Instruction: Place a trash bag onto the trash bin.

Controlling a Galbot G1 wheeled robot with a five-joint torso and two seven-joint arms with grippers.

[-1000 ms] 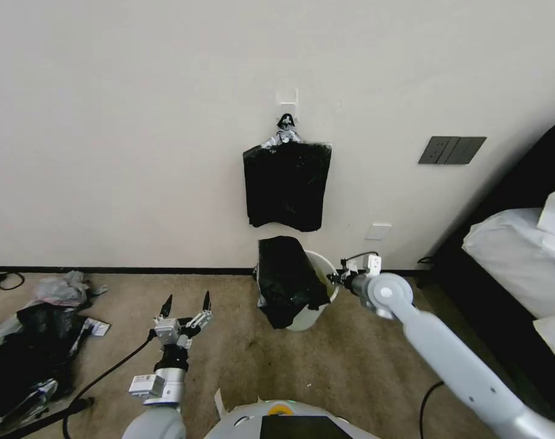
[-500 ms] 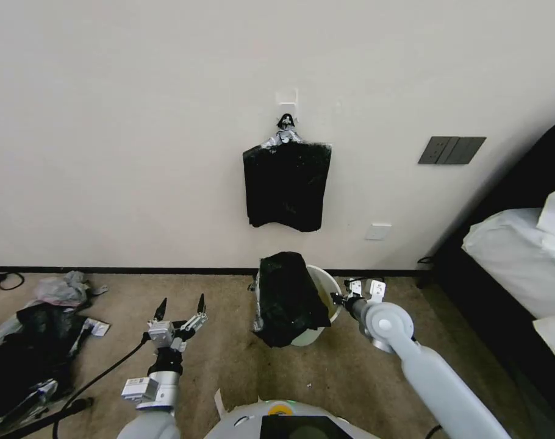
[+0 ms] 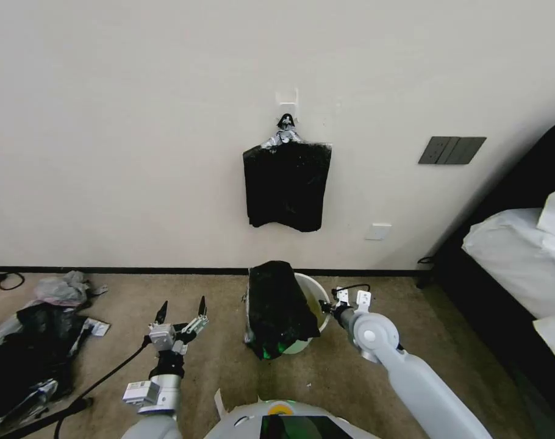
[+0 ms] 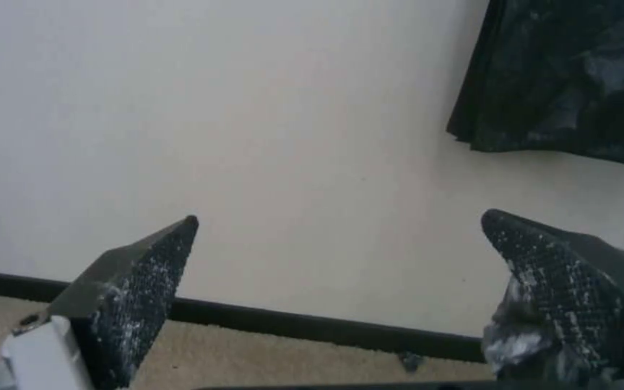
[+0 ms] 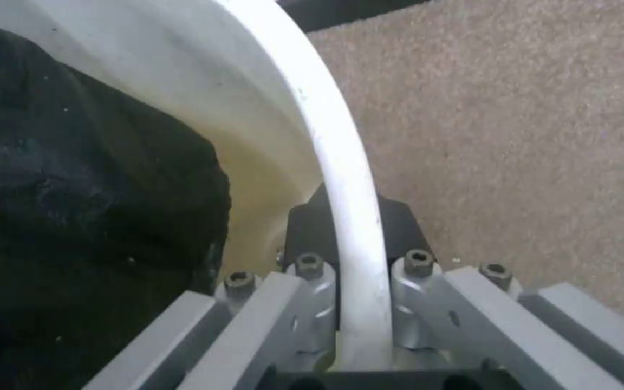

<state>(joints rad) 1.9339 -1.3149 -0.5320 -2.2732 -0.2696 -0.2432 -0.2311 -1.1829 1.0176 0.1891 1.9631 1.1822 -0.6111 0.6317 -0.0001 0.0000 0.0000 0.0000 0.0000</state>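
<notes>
The cream-white trash bin (image 3: 309, 291) stands on the carpet near the wall. A glossy black trash bag (image 3: 276, 311) is draped over its left side and hangs down its outer wall. My right gripper (image 3: 327, 306) is shut on the bin's right rim. In the right wrist view the rim (image 5: 341, 162) runs between that right gripper's (image 5: 352, 227) fingers, with the trash bag (image 5: 73, 189) lying inside and across the bin. My left gripper (image 3: 181, 308) is held open to the left of the bin, fingers pointing at the wall. In the left wrist view the left gripper (image 4: 341, 227) has nothing between its fingers.
A flat bundle of black bags (image 3: 286, 186) hangs from a wall hook above the bin, also in the left wrist view as the bundle (image 4: 565, 81). A heap of plastic scraps (image 3: 27, 341) lies on the floor at far left. A bed (image 3: 521, 256) stands at the right.
My right arm has drawn back, and the bin with the bag on it has slid nearer to me and a little left. The left gripper has barely moved.
</notes>
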